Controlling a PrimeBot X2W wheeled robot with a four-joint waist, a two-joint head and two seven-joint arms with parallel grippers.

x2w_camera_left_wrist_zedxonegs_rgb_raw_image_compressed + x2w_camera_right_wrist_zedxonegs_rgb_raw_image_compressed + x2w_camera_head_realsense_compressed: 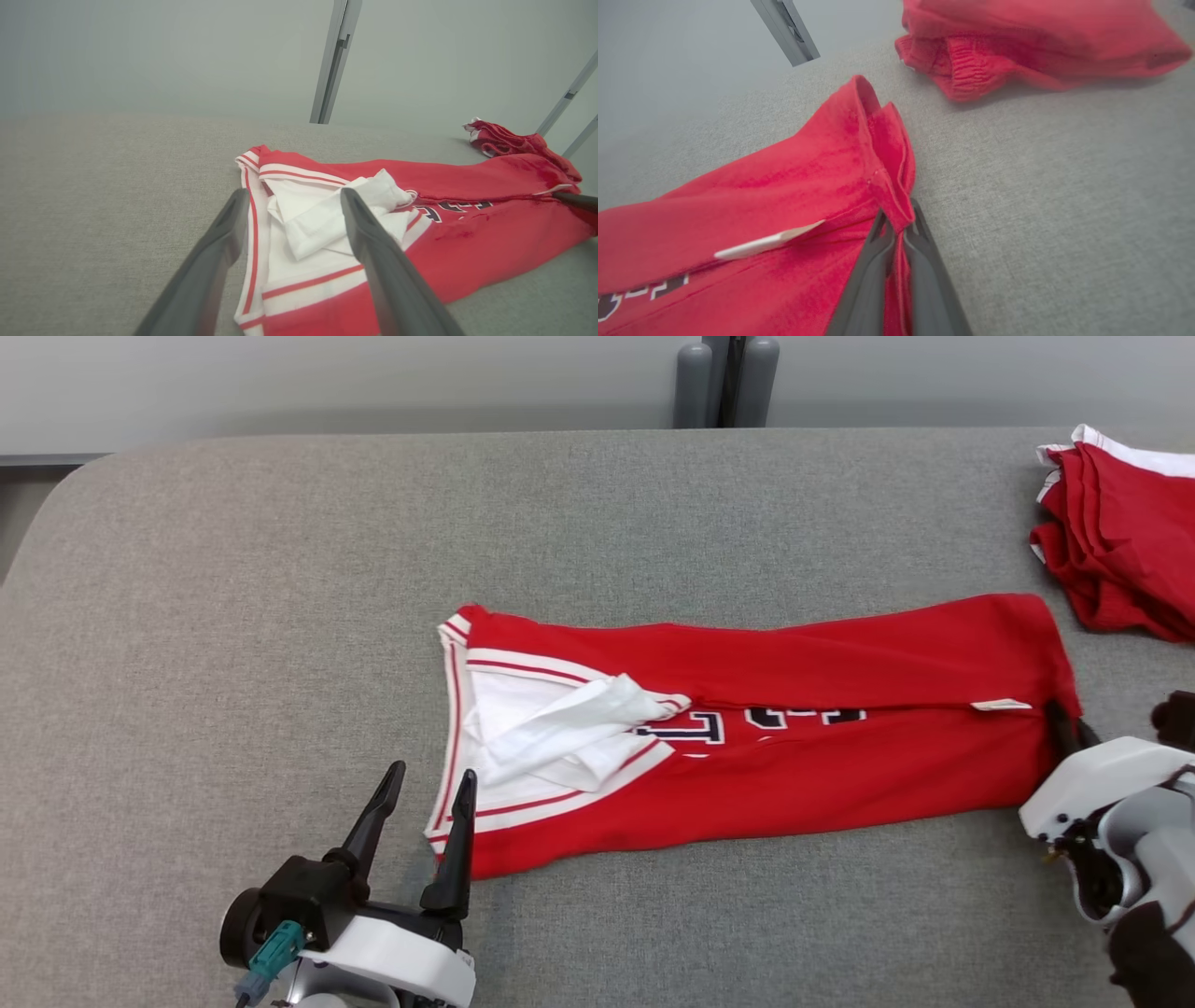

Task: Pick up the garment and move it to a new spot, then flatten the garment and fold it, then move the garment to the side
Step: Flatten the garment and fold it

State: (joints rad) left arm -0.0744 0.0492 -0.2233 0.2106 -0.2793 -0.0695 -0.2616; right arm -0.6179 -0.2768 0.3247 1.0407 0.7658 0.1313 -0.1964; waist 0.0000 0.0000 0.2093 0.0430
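— Well, where's the left end effector (431, 773)?
— Fingers spread wide, holding nothing, straddling the white-trimmed edge of the red garment (794, 709).
— And the right end effector (899, 220)?
— Pinched tight on the garment's opposite red hem. The garment lies stretched out on the grey table (233, 569) between the two.
— Beyond the right one?
— A red clothes pile (1120, 532), farther out, apart from the garment.

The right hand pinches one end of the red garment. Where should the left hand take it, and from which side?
Probably the white-trimmed near corner of the garment, at the end opposite the right hand. The layers lie flat with that edge free, and the open left hand points at it from the robot's side, so slide one finger under.
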